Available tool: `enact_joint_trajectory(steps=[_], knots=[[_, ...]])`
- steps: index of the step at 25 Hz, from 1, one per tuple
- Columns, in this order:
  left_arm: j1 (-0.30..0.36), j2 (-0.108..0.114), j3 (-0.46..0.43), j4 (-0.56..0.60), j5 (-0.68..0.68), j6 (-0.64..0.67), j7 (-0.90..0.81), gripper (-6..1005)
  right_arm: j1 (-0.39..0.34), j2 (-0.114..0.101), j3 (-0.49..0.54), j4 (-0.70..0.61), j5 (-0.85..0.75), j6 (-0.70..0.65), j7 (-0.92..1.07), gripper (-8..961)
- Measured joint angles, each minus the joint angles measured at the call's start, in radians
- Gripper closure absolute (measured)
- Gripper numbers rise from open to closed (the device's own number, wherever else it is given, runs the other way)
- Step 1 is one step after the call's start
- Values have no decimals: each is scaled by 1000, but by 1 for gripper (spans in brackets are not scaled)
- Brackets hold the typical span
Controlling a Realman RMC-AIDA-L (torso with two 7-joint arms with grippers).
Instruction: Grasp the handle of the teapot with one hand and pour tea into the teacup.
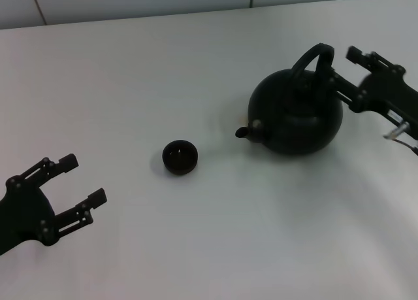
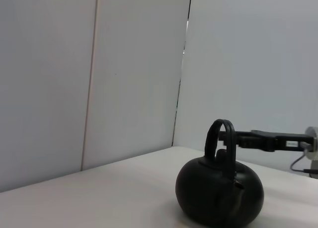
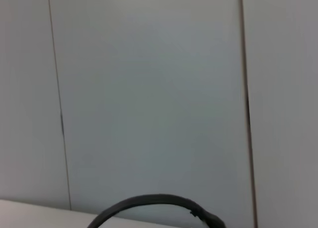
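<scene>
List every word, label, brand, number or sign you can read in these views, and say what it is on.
There is no readable text in any view.
The teapot, its handle and the teacup are plain black with no markings.
The left gripper, the table and the wall panels show no labels or numbers either; the right gripper has a small white label, too small to read.
</scene>
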Motion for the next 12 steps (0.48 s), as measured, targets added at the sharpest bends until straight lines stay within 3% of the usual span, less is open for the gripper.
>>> enact_joint_trajectory(steps=[6,12], knots=[[-2,-1,6,-10,2,1,0,179,-134,-2,77,4,0,-160,-20,293],[-10,1,7,-15,5,0,0,179,-165,-3,109,25,-4,-210,-22,293]])
